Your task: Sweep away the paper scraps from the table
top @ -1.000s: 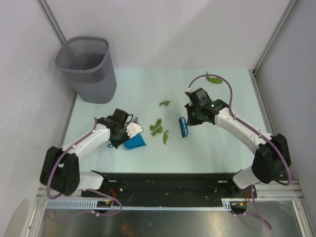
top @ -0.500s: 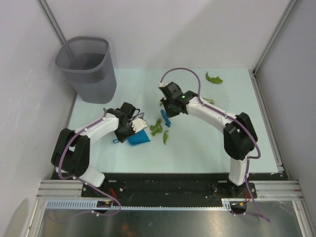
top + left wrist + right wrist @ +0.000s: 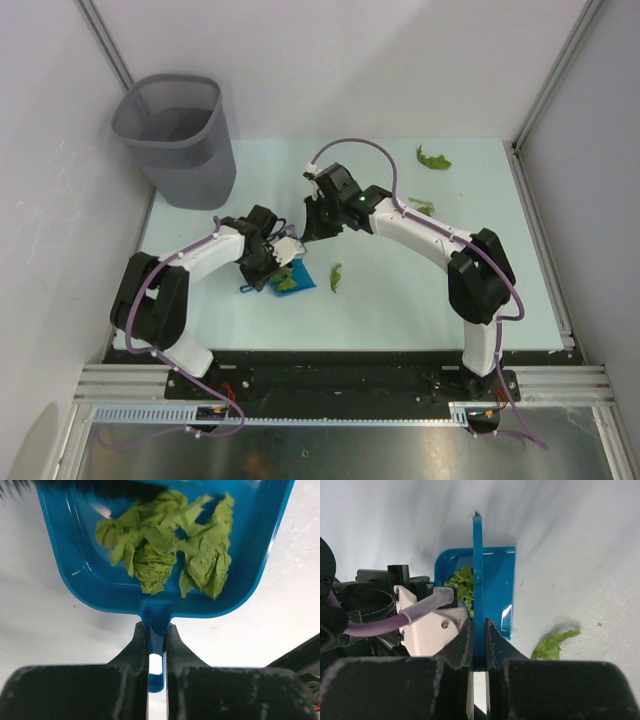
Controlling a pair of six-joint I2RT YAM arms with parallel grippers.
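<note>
Just ahead of the left jaws, which pinch the handle of the blue dustpan (image 3: pixel 260 545), a heap of crumpled green paper scraps (image 3: pixel 165 545) lies inside the pan, which rests on the worktop (image 3: pixel 400 310). The right jaws clamp the blue brush (image 3: pixel 478 580) edge-on, its far end over the pan's mouth; one loose scrap (image 3: pixel 552 645) lies on the bare surface to their right, apart from the pan. Two further scraps (image 3: pixel 432 158) lie toward the far right corner, one of them right beside the right arm.
</note>
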